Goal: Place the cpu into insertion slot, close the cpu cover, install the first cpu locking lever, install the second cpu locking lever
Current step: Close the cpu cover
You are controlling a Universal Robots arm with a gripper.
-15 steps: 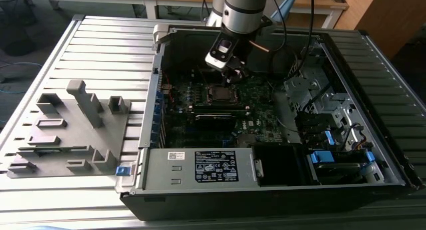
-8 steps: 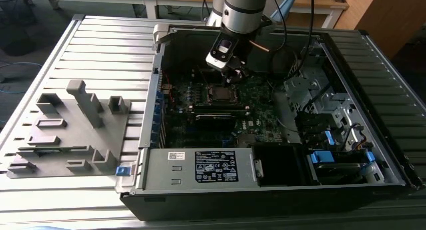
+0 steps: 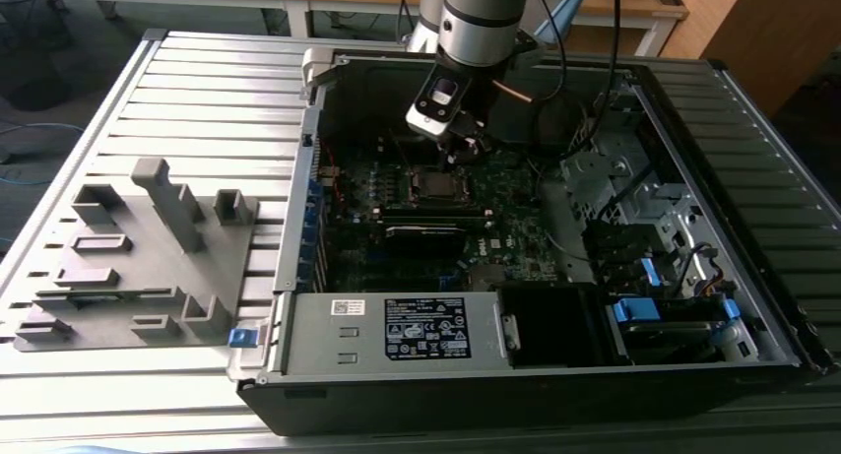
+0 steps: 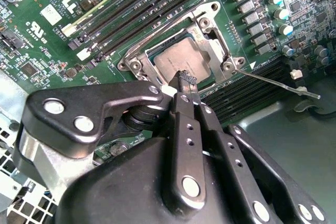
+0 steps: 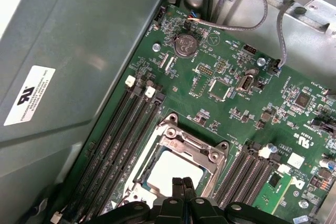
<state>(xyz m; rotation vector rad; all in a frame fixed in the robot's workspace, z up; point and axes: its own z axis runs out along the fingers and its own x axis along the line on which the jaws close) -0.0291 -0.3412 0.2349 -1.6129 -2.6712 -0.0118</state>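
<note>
1. The open computer case [image 3: 526,400] lay on its side on a slatted metal counter [image 3: 197,90]. Its green motherboard [image 3: 513,203] faced up.
2. The arm reached down into the far part of the case. The gripper [image 3: 463,151] hung just above the insertion slot [image 3: 434,186], near the middle of the board.
3. The cpu [image 4: 176,61] sat in the insertion slot with its dull silver face up. In the first wrist view it showed as a pale square [image 5: 168,169] just past the gripper's tips.
4. The cpu cover [image 4: 216,51] appeared to be lowered flat over the slot, and the chip showed through its square window. Its hinge end with the screw heads was seen in the first wrist view [image 5: 193,148].
5. The gripper [image 4: 187,80] was clenched, its two black fingertips [image 5: 177,183] pressed together with nothing seen between them. The tips stood over the near edge of the cpu, at or just above it; I could not tell if they touched.
6. One thin wire locking lever [image 4: 278,84] stuck out sideways from a corner of the socket frame. It lay across the neighbouring memory slots and was not latched.
7. Long black memory slots [image 5: 121,140] ran along both sides of the socket.
8. A round coin battery [image 5: 185,44] sat farther along the board.
9. A grey moulded fixture [image 3: 132,257] stood on the counter at the exterior view's left, well apart from the case.
10. A labelled power supply [image 3: 420,326] filled the near end of the case.
</note>
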